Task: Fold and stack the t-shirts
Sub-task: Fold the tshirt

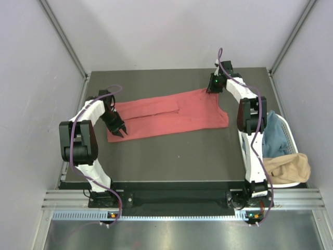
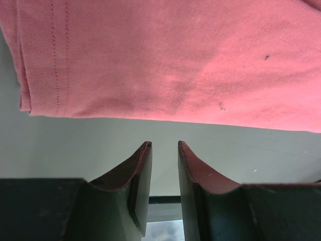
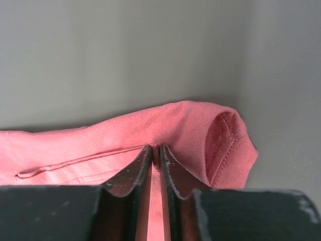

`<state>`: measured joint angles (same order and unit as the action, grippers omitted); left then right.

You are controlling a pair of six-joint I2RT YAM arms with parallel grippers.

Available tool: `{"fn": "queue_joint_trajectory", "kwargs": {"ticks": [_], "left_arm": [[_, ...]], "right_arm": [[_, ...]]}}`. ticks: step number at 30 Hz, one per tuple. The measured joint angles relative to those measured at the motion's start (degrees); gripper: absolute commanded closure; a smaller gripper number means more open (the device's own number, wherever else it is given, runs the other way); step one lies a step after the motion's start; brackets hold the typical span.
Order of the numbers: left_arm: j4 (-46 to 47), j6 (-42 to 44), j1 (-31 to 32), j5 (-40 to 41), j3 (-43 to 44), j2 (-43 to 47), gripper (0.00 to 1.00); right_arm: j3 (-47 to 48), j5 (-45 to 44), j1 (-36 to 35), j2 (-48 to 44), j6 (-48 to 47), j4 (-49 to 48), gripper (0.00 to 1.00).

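Risk, one-sided pull: only the right end of the red shirt [image 1: 171, 117] is held. If the right arm lifts or pulls now, the loose left end may drag over the tabletop [image 1: 171, 156] and the fold may open.
Risk, slipping: the pinch looks thin and sits near the fingertips, so the cloth could slide out under tension.
Risk, missed grasp: the shirt's edge lies in front of the left fingertips, so closing here may catch nothing, or only the top layer.
Right arm: stretched far over the tabletop, wrist bent down to the far right corner of the shirt.
Right gripper [image 3: 155, 148]: clenched on a fold of red cloth beside a sleeve hem — cloth shows between the fingers.
Left arm: elbow raised, forearm turned inward, pointing down at the shirt's near left end.
Left gripper [image 2: 164, 145]: a little parted and empty — the hemmed edge is just beyond it.
Red shirt: lies on the tabletop as a long folded band.
Other shirts: a blue shirt [image 1: 273, 138] and a tan shirt [image 1: 289, 167] are in the basket [image 1: 289, 130] at the right.
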<state>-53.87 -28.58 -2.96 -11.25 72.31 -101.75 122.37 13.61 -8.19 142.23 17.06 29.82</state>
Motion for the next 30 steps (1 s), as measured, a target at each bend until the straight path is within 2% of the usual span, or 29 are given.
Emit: {"fn": "queue_joint_trajectory", "kwargs": {"ticks": [4,10,16,21,30], "left_arm": [[0.0,0.0,0.0,-0.1,0.0,0.0,0.67],[0.0,0.0,0.0,-0.4,0.0,0.0,0.67],[0.0,0.0,0.0,-0.8,0.0,0.0,0.67],[0.1,0.0,0.0,-1.0,0.0,0.0,0.67],[0.1,0.0,0.0,-1.2,0.0,0.0,0.67]], "right_arm": [[0.0,0.3,0.0,0.0,0.5,0.0,0.96],[0.0,0.3,0.0,0.0,1.0,0.0,1.00],[-0.1,0.2,0.0,-0.5,1.6,0.0,1.00],[-3.5,0.1,-0.1,-4.7,3.1,-1.2,1.00],[-2.9,1.7,-0.4,-7.0,5.5,-2.4,1.00]]}}
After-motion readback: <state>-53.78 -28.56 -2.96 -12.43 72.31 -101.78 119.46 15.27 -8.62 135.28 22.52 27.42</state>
